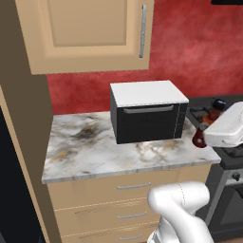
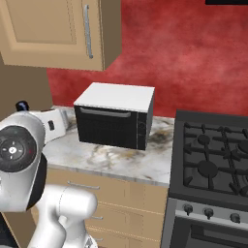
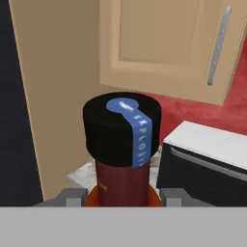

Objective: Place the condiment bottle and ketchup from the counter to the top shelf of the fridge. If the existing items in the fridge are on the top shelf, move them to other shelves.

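My gripper (image 3: 123,197) is shut on the condiment bottle (image 3: 121,140), a dark red bottle with a black cap, a blue strip over the cap and an orange label at its neck base. In the left base view the bottle's black cap (image 1: 219,103) sticks out above my white hand (image 1: 228,127) at the right end of the counter (image 1: 90,147), beside the stove. From the right base view the cap (image 2: 22,105) peeks over my arm. The fridge (image 1: 12,190) is the dark mass at far left. The ketchup, the top shelf and the existing items are out of view.
A black oven box with a white top (image 1: 148,114) stands on the counter's right half. A tan wall cabinet (image 1: 90,28) hangs above. The black gas stove (image 2: 213,160) adjoins the counter. A tall tan panel (image 1: 26,118) separates counter and fridge.
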